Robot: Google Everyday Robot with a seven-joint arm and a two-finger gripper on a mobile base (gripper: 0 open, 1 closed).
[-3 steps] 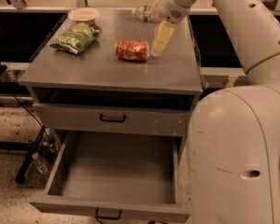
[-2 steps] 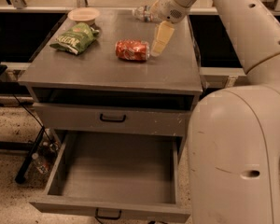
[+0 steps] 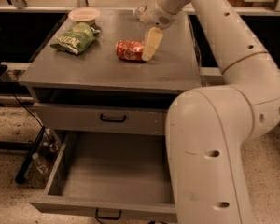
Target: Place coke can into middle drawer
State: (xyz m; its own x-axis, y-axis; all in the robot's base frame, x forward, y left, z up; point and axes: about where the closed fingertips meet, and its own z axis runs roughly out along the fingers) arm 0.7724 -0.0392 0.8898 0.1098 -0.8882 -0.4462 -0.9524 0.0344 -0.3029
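**On the grey cabinet top [image 3: 107, 66]: gripper [image 3: 149, 48] beside the coke can [image 3: 129, 50]**

The cabinet top is flat, dull grey metal, and stands on a speckled floor with dark shelving behind it. The gripper reaches down from the white arm [image 3: 233, 73] to the middle of the top, its cream tip against the right end of the coke can. It is open, not clamped on the can.

The coke can lies on its side on the cabinet top, well above the drawer and not in it. It is small and red with uneven, crumpled-looking sides and pale flecks of white print. No word on it can be read.

To its left lies a green chip bag [image 3: 74, 37] with white lettering too small to make out. Just beyond the bag sits a shallow pale bowl [image 3: 84, 15].

Below the top, a closed drawer front [image 3: 84, 120] carries a black handle. Under it the middle drawer [image 3: 112, 171] is pulled far out, showing a bare grey floor and a small black handle [image 3: 107, 214] on its front panel.
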